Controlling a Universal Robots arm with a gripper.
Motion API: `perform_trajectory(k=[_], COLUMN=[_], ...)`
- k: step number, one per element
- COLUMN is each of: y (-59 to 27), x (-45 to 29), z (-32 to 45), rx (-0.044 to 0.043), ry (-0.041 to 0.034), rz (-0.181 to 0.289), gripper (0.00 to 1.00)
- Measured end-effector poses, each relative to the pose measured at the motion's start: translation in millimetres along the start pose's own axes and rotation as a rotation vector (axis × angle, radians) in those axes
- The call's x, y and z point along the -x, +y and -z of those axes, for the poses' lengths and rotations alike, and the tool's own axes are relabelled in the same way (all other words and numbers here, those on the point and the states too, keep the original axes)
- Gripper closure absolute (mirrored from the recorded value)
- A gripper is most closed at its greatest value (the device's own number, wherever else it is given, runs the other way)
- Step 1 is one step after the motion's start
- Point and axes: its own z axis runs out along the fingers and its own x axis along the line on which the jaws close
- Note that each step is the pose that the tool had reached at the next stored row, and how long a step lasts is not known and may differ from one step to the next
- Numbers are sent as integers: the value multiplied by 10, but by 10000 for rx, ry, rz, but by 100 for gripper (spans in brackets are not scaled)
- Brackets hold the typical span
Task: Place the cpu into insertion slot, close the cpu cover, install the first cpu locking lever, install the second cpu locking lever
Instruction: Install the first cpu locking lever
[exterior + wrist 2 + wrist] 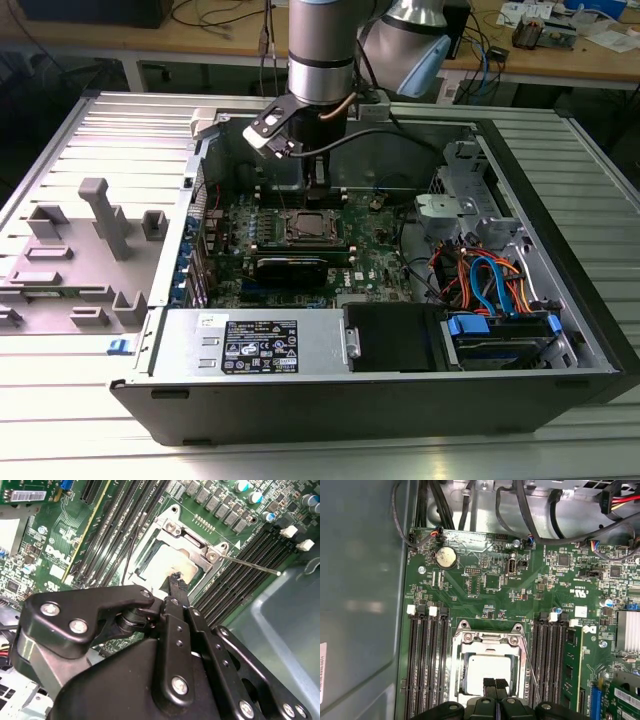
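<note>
Inside the open computer case, the insertion slot [308,228] sits in the middle of the green board. The cpu [490,667] lies in it, its pale silver top [167,560] showing through the cut-out of the cpu cover [490,639]. The cover's metal frame [192,542] lies down around the chip. My gripper [495,684] hangs just over the chip's edge with its black fingers pressed together and nothing between them; it appears too in the second wrist view [175,580] and the exterior view [318,190]. A thin wire locking lever [532,672] runs along one side of the socket, its free end [277,572] sticking out over the memory slots.
Long black memory slots [425,665] flank the socket on both sides [550,660]. A coin battery [446,557] and cable bundles [560,530] lie beyond it. The grey case wall [360,605] is close by. A black card [290,266], power supply [260,345] and drive cables [490,280] fill the case.
</note>
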Motion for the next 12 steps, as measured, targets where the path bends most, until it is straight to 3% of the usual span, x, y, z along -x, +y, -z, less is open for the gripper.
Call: perform_trajectory(k=[3,9,12], y=[0,0,0], x=[3,13,14], z=[33,168,171], rx=[0,1,2], ry=[1,10,16], rz=[0,0,0], gripper=[89,89,89])
